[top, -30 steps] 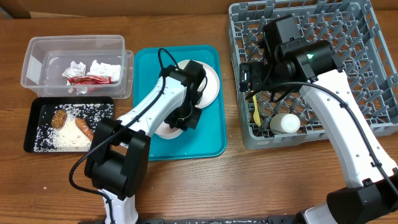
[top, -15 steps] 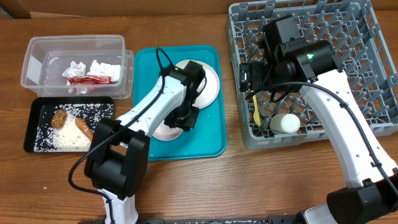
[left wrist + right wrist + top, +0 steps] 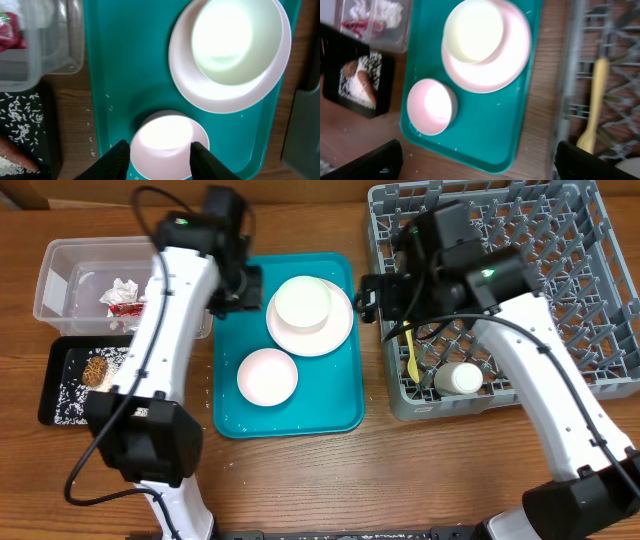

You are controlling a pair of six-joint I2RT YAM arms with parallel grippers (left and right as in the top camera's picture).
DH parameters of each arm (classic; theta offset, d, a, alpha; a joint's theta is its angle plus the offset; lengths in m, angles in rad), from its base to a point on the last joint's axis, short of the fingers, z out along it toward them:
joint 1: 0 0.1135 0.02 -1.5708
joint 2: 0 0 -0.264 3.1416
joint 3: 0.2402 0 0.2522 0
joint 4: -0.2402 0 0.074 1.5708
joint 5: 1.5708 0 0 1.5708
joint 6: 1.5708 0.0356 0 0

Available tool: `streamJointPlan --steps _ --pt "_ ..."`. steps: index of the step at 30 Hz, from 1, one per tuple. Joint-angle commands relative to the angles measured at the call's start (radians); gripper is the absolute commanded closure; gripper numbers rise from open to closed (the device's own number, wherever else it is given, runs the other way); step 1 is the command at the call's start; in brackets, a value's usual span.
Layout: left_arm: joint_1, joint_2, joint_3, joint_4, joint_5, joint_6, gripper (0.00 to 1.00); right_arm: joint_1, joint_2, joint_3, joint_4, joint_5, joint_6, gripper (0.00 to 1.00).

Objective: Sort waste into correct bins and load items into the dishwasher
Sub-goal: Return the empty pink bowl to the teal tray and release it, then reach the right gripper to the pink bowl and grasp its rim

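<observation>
My left gripper (image 3: 240, 285) is open and empty, high over the teal tray's left edge beside the clear tub (image 3: 60, 260). In the left wrist view its fingers (image 3: 160, 156) frame a small white bowl (image 3: 167, 142) that stands on the tray (image 3: 267, 376). A second white bowl (image 3: 303, 302) sits on the pale plate (image 3: 335, 330). My right gripper (image 3: 372, 298) is wide open (image 3: 480, 160) at the grey rack's (image 3: 500, 406) left edge. The yellow spoon (image 3: 411, 358) and white cup (image 3: 460, 378) lie in the rack.
The tub holds crumpled paper (image 3: 125, 288) and a red-and-white wrapper (image 3: 128, 307). The black tray (image 3: 55, 395) holds rice, a brown lump (image 3: 95, 368) and an orange stick (image 3: 367, 82). The teal tray (image 3: 340, 405) lies between the bins and the rack.
My left arm has lifted off the small bowl and swung back and left to the tub's side, so the bowl shows whole. My right gripper has shifted left to the rack's edge.
</observation>
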Motion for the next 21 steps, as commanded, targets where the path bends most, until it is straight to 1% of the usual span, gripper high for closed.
streamJointPlan --steps 1,4,7,8,10,13,18,21 --pt "0.053 -0.010 0.018 0.000 0.082 -0.003 0.58 0.074 0.034 -0.037 0.039 -0.048 0.000 0.01" --pt "0.063 -0.010 0.018 -0.001 0.081 0.023 0.57 0.133 0.063 -0.051 0.095 -0.045 0.014 0.08" --pt "0.061 -0.010 0.018 0.001 0.071 0.032 0.57 0.191 0.098 -0.071 0.156 0.001 0.075 0.09" --pt "0.061 -0.010 0.018 0.006 0.071 0.032 0.57 0.225 0.122 -0.092 0.196 0.035 0.114 0.10" --pt "0.064 -0.010 0.018 0.018 0.071 0.032 0.57 0.253 0.151 -0.106 0.217 0.077 0.168 0.13" --pt "0.069 -0.010 0.018 0.037 0.070 0.032 0.56 0.281 0.199 -0.119 0.233 0.125 0.238 0.17" --pt "0.086 -0.010 0.018 0.048 0.067 0.032 0.54 0.292 0.286 -0.119 0.263 0.125 0.290 0.29" --pt "0.092 -0.010 0.018 0.048 0.043 0.031 0.53 0.292 0.333 -0.119 0.280 0.095 0.293 0.36"
